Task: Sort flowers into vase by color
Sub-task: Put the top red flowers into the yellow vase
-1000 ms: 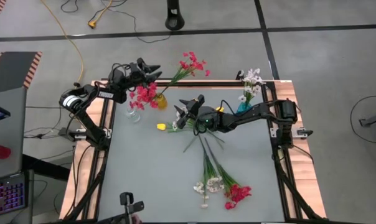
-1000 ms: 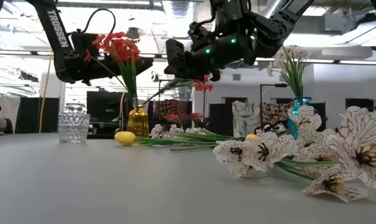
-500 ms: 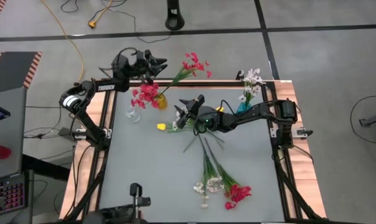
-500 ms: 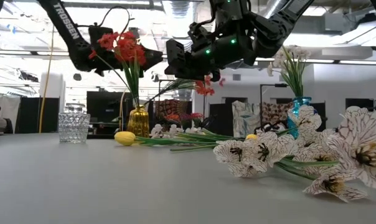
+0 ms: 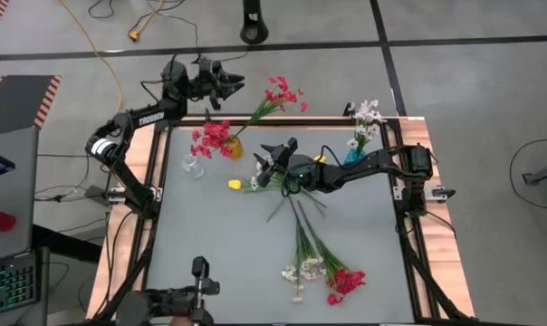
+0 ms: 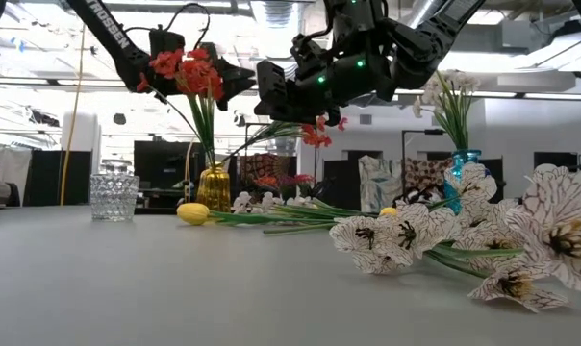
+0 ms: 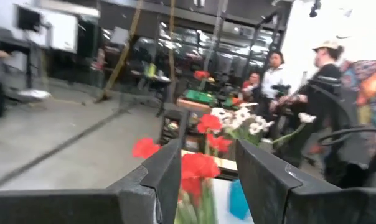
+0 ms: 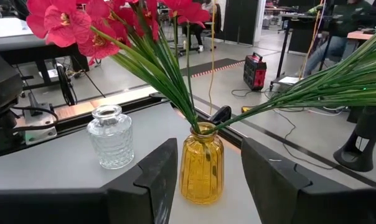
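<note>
At the bottom centre of the overhead picture, nearest you, a loose bunch of white and red flowers [image 5: 321, 267] lies flat on the table [image 5: 219, 244], waiting to be sorted. Their stems fan up toward the middle, and bare grey surface lies left of them, so you have open room there.

At mid-frame, a yellow flower [image 5: 235, 185] lies on the table with its stem running right under your right gripper [image 5: 272, 163]. That gripper hangs above the stem with its fingers spread and nothing between them; from its wrist camera you look straight at the yellow vase [image 8: 202, 163]. It points level, not down at the stem.

Up and left of it, the yellow vase holds two red sprays [image 5: 212, 138], one leaning left, one leaning up and right. A clear vase [image 5: 193, 166] stands empty just left, near the table's left rail. At the upper right, a blue vase [image 5: 353, 156] holds white flowers [image 5: 365, 115] close to the back edge.

Farthest, at the upper left, your left gripper [image 5: 221, 83] is beyond the table's back edge, fingers apart and empty, clear of the vases. I judge it still on the move.
</note>
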